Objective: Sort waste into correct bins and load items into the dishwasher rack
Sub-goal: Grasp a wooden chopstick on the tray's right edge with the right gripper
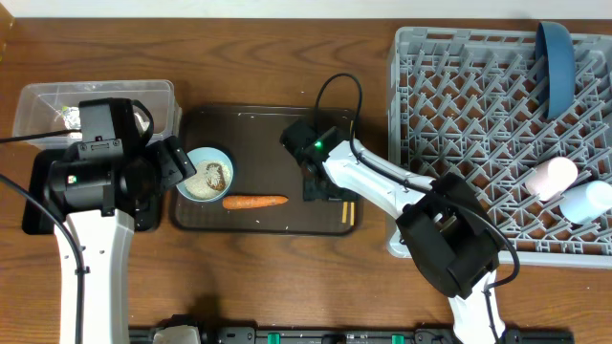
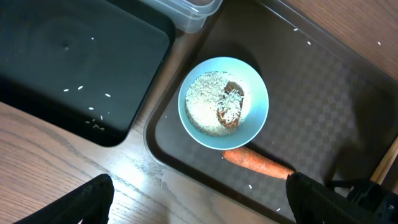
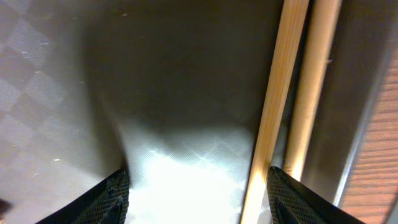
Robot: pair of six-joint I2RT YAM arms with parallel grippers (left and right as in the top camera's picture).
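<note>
Chopsticks (image 3: 278,106) apparently lie tight against the tray rim (image 3: 354,93).

The tray (image 1: 268,124) lies mid-table before me. On its left end sits the bowl (image 1: 205,173), with rice (image 2: 205,102) and a lump (image 2: 230,106) in it. The carrot (image 1: 254,202) lies just beside the bowl, nearer me and to the right. The chopsticks (image 3: 292,93) lie along the tray's right edge, under my right gripper (image 3: 199,186). Left of the tray lies the bin (image 2: 62,62), with the tub (image 1: 96,96) behind it. The rack (image 1: 459,115) stands to the right, the plate (image 1: 557,57) upright at its far right corner. A cup (image 1: 553,178) lies beside a second cup (image 1: 585,201) at its right edge.
</note>
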